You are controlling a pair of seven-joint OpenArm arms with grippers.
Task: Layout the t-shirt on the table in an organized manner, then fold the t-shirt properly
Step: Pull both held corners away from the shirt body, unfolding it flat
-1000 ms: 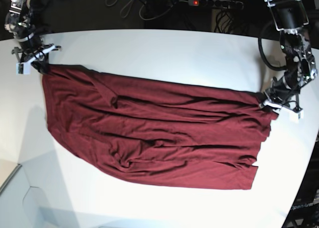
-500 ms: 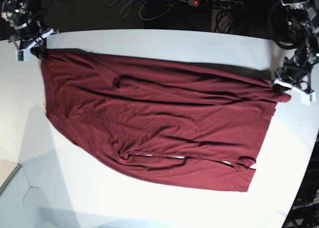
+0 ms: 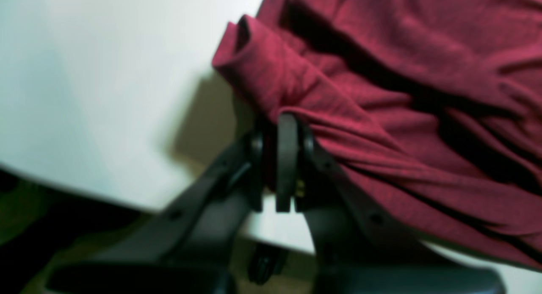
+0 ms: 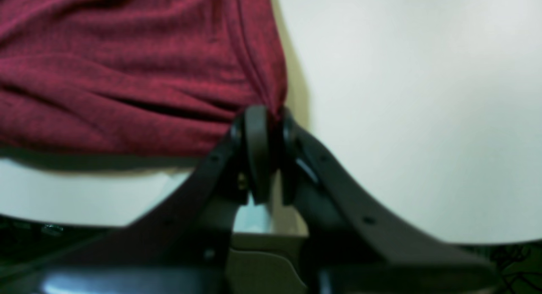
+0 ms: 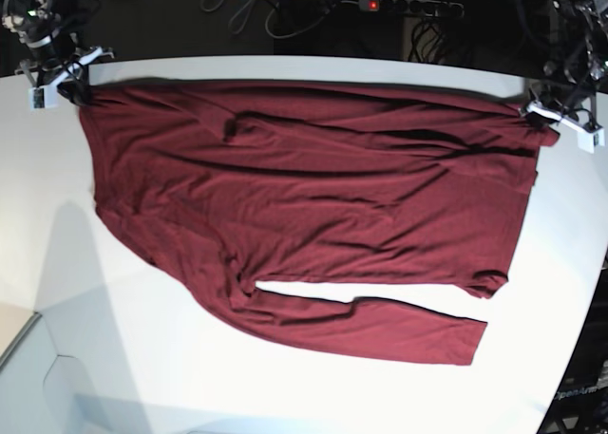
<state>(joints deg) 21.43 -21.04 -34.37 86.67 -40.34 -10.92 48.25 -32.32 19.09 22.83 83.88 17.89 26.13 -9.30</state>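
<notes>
Maroon knit t-shirt [image 5: 304, 197], creased, on smooth white table [image 5: 285, 396]; left hand [image 3: 281, 128] and right hand [image 4: 262, 116] pinch corners.

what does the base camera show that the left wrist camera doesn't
Only the base view shows the whole t-shirt spread across the table, the right gripper pinching its other far corner, a sleeve stretched out along the near edge, and a power strip behind the table. Only the left wrist view shows, close up, the left gripper shut on a rolled, bunched corner of fabric near the table's edge. Both show the maroon shirt, the white tabletop and the left gripper holding a corner.
</notes>
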